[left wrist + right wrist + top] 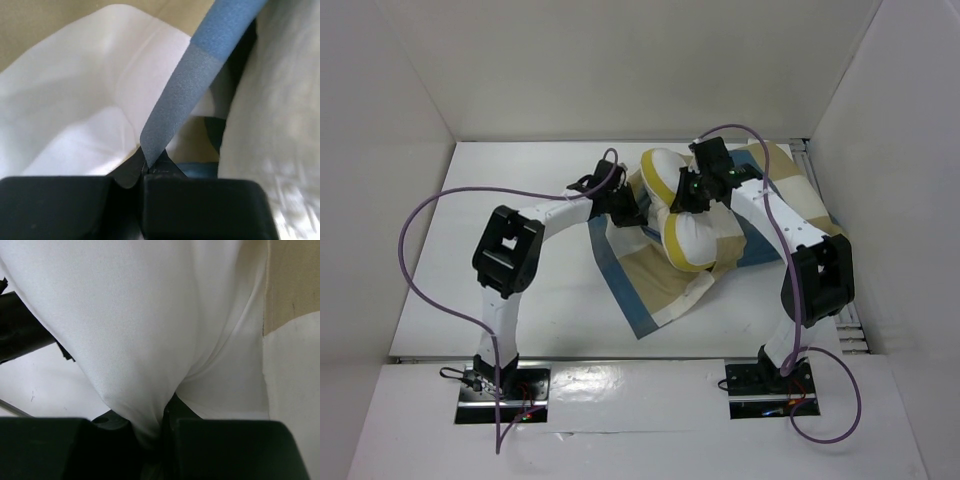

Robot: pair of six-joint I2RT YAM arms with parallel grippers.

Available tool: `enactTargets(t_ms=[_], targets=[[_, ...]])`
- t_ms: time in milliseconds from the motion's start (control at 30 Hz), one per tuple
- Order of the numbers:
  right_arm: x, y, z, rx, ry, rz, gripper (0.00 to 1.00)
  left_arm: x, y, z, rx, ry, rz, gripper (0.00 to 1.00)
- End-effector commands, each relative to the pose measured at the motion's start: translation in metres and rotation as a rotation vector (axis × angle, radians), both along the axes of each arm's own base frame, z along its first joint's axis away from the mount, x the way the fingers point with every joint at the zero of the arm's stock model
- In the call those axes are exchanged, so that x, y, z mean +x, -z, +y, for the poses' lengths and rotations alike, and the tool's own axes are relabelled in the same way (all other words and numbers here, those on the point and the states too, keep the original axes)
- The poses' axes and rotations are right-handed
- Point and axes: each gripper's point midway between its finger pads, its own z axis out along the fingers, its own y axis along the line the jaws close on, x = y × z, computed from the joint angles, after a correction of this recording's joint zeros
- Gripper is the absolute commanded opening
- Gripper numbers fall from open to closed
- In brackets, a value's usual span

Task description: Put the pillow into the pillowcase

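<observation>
The white pillow (682,225) with yellow piping is bunched and folded, lifted over the checked blue, tan and cream pillowcase (655,280) that lies on the table. My right gripper (692,190) is shut on a fold of the pillow (130,340) near its middle. My left gripper (620,205) is shut on the blue edge of the pillowcase (185,95) at its left side, holding the edge up. In the left wrist view the pillowcase's white inside (75,110) shows at left and the pillow (275,125) at right.
White walls close in the table (500,330) on three sides. The pillowcase spreads from the middle to the right rear corner. The right arm's elbow (817,275) stands over the pillowcase's right part.
</observation>
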Motion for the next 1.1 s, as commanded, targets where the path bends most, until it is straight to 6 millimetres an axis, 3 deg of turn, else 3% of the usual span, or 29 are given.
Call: enactTargets(t_ms=[0, 167, 200, 333, 400, 433, 500, 533, 567, 733, 900, 1067], targets=[[0.011, -0.032, 0.004, 0.021, 0.018, -0.072, 0.0, 0.001, -0.044, 0.011, -0.04, 0.013, -0.07, 0.0], [0.014, -0.029, -0.003, -0.031, 0.027, -0.064, 0.0, -0.012, -0.053, 0.021, -0.054, 0.032, -0.067, 0.0], [0.017, -0.027, -0.004, -0.046, 0.025, -0.071, 0.0, -0.013, -0.046, 0.028, -0.044, 0.02, -0.046, 0.0], [0.017, -0.013, -0.011, -0.11, 0.009, -0.036, 0.0, -0.019, -0.058, 0.044, -0.071, 0.009, -0.041, 0.0], [0.013, 0.002, -0.015, -0.152, -0.011, 0.0, 0.0, -0.024, -0.065, 0.046, -0.1, 0.014, -0.041, 0.0], [0.007, 0.019, -0.016, -0.17, -0.029, 0.046, 0.0, -0.018, -0.084, 0.051, -0.144, 0.008, -0.078, 0.0], [-0.006, 0.043, -0.017, -0.191, -0.085, 0.119, 0.0, -0.019, -0.093, 0.056, -0.188, 0.013, -0.091, 0.0], [-0.012, 0.062, -0.017, -0.212, -0.121, 0.177, 0.0, -0.016, -0.113, 0.058, -0.238, 0.021, -0.132, 0.0], [-0.017, 0.074, -0.02, -0.229, -0.132, 0.213, 0.0, -0.019, -0.119, 0.057, -0.259, 0.027, -0.139, 0.0], [-0.043, 0.126, -0.013, -0.34, -0.213, 0.325, 0.0, -0.014, -0.167, 0.068, -0.365, 0.034, -0.24, 0.0], [-0.062, 0.155, -0.009, -0.398, -0.284, 0.386, 0.0, -0.007, -0.202, 0.085, -0.478, 0.037, -0.282, 0.0], [-0.084, 0.183, -0.014, -0.447, -0.297, 0.471, 0.0, 0.01, -0.216, 0.129, -0.511, -0.062, -0.325, 0.0]])
